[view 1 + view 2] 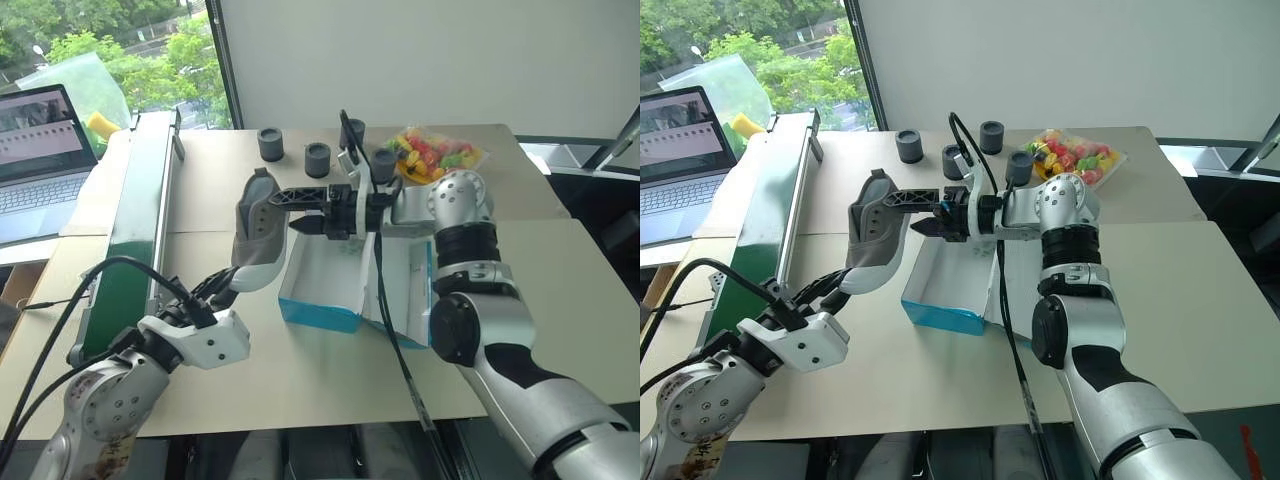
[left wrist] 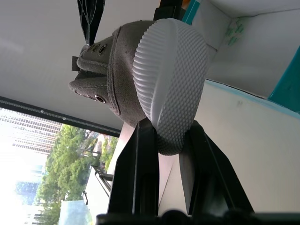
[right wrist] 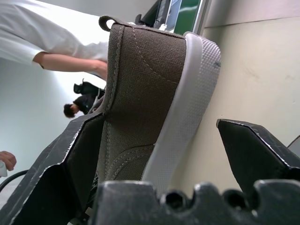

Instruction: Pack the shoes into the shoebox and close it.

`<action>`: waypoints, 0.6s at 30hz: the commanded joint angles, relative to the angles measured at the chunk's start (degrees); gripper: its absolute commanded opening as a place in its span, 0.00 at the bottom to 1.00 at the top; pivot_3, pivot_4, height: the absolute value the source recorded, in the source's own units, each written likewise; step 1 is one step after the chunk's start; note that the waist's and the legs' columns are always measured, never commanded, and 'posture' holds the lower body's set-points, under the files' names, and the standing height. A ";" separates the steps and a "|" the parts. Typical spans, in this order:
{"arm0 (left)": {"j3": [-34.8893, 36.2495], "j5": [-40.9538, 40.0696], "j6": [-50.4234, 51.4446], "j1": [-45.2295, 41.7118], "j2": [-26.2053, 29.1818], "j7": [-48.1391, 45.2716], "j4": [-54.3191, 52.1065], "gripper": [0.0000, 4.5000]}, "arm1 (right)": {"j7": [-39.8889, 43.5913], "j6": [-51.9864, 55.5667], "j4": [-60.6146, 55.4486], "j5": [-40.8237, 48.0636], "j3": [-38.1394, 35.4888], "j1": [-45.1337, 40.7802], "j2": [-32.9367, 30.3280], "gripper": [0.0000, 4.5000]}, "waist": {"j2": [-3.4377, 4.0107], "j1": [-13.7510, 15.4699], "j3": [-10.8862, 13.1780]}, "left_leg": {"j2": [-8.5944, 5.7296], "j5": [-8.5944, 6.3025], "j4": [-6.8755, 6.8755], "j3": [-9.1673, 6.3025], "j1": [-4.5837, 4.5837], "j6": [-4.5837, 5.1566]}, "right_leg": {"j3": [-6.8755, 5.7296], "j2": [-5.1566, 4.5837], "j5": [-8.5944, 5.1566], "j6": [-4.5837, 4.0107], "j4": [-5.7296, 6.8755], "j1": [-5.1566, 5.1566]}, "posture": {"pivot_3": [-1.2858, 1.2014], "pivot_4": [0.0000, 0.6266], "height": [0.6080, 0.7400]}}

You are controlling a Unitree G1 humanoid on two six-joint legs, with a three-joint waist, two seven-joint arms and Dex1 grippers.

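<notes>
Left eye view shows the left gripper [image 1: 222, 285] clamped on the toe of a grey-taupe low sneaker with a pale whitish sole [image 1: 259, 232], holding it tilted, heel uppermost, above the tan cardboard-covered table [image 1: 300, 370]. Its two black fingers [image 2: 140, 164] pinch the ribbed toe end of the sole from either side in the left wrist view. Reaching in from the opposite side, the right gripper [image 1: 296, 211] spreads its jaws wide around the sneaker's heel: one finger lies beside the fabric outside of the heel while the other stands off the sole without touching, as the right wrist view shows. Just below and beside the right gripper sits the bright turquoise-blue cardboard shoebox with a white interior [image 1: 318, 312], open, its lid [image 1: 410, 290] laid back under the right arm. Beyond the right gripper stand four small dark grey cylinders [image 1: 908, 146] and a clear bag of coloured sweets [image 1: 435, 153]. Well to the left gripper's outer side run a long green-and-silver conveyor frame [image 1: 135, 225] and an open laptop [image 1: 38, 160].
</notes>
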 commanded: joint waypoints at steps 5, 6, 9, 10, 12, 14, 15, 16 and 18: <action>0.37 0.55 -1.71 -1.61 -0.78 -0.30 -1.11 0.05 | -2.93 2.50 1.92 4.61 -7.15 -3.44 2.67 0.89 | 0.00 0.09 0.00 | 0.00 0.00 0.00 -0.01 -0.01 0.00 | -0.01 0.00 0.00 0.00 0.02 0.01 | 0.52 0.24 1.00; 0.42 0.59 -1.76 -1.57 -0.84 -0.37 -1.08 0.05 | -3.47 2.74 1.77 4.77 -7.67 -3.37 2.91 0.86 | 0.00 0.10 0.00 | -0.01 0.00 0.00 -0.01 -0.01 0.00 | -0.01 -0.02 0.00 0.00 0.02 0.01 | 0.52 0.24 1.00; 0.72 0.60 -2.06 -1.51 -1.00 -0.52 -0.85 0.05 | -4.87 3.61 0.64 5.03 -8.80 -2.97 3.73 0.65 | 0.00 0.12 0.00 | -0.01 0.00 0.00 -0.01 -0.01 0.00 | -0.02 -0.01 0.00 0.00 0.02 0.01 | 0.52 0.24 1.00; 0.76 0.62 -2.09 -1.51 -1.08 -0.56 -0.83 0.05 | -5.27 3.90 0.27 5.05 -9.11 -2.85 3.94 0.57 | 0.00 0.11 0.00 | -0.01 0.00 0.00 -0.01 -0.01 0.00 | -0.02 -0.01 0.00 0.00 0.02 0.01 | 0.52 0.24 1.00; 0.86 0.71 -2.12 -1.45 -1.17 -0.62 -0.71 0.05 | -6.09 4.11 0.07 5.15 -9.85 -2.83 4.31 0.41 | 0.00 0.01 0.00 | -0.01 0.00 0.00 -0.01 -0.01 0.00 | -0.01 -0.01 0.00 0.00 0.02 0.01 | 0.52 0.24 1.00; 0.93 0.81 -1.72 -1.51 -1.31 -0.75 -0.57 0.05 | -6.84 4.38 -0.33 5.32 -10.43 -2.85 4.67 0.26 | 0.00 -0.02 0.00 | 0.00 0.00 0.00 0.00 -0.01 0.00 | -0.01 0.00 0.00 0.00 0.03 0.01 | 0.52 0.24 1.00; 0.97 0.93 -1.54 -1.55 -1.36 -0.77 -0.42 0.05 | -7.22 4.54 -0.50 5.46 -10.83 -2.90 4.85 0.21 | 0.00 0.00 0.00 | 0.00 0.00 0.00 0.00 -0.01 0.00 | -0.01 0.00 0.00 0.00 0.03 0.01 | 0.52 0.24 1.00; 0.93 1.06 -1.03 -1.56 -1.44 -0.93 -0.14 0.05 | -7.68 4.84 -0.93 5.67 -11.28 -2.92 5.17 0.15 | 0.00 0.02 0.00 | 0.00 0.00 0.00 0.00 -0.01 0.00 | -0.02 0.00 0.00 0.00 0.03 0.01 | 0.52 0.24 1.00; 0.87 1.42 -0.31 -1.67 -2.01 -0.54 0.81 0.05 | -9.24 5.51 -1.96 6.35 -12.90 -2.85 6.19 0.15 | 0.00 0.05 0.00 | -0.01 0.00 0.00 -0.01 -0.01 0.00 | -0.02 -0.01 0.00 0.00 0.04 0.01 | 0.52 0.24 1.00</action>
